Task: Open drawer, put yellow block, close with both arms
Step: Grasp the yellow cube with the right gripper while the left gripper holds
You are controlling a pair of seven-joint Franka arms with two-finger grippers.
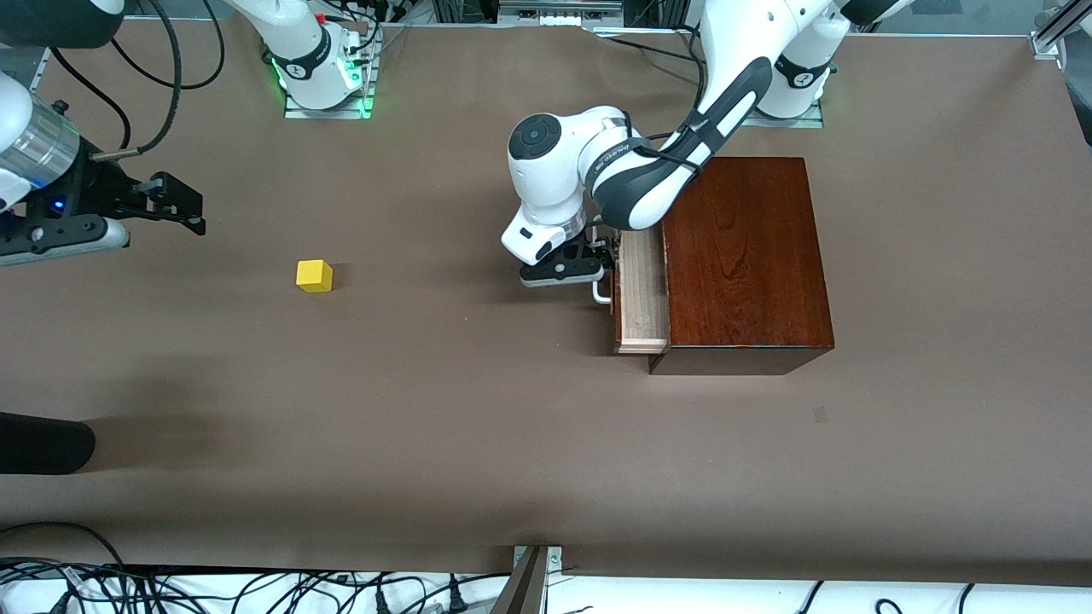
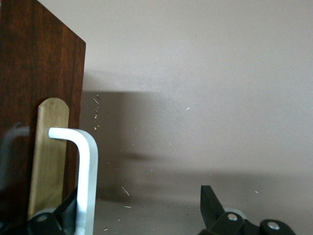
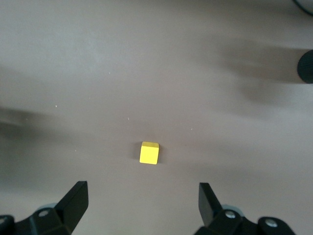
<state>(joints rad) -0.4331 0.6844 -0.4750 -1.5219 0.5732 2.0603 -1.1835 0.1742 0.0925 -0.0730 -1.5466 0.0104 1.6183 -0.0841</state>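
Partly pulled out of the dark wooden box [image 1: 746,256], the drawer [image 1: 641,294], pale tray exposed toward the right arm's end of the table. At the white handle [image 2: 85,166], the left gripper [image 1: 597,269], fingers spread wide, one fingertip [image 2: 66,210] just beside the handle and apparently touching it, though contact hard to confirm, the other finger [image 2: 208,198] well apart from it. High over the brown table [image 1: 512,443], at the right arm's end, the right gripper [image 3: 142,200], jaws wide and holding nothing. Alone on the table, well apart from the box, the yellow block [image 1: 314,275], seen from above between the right gripper's open fingers.
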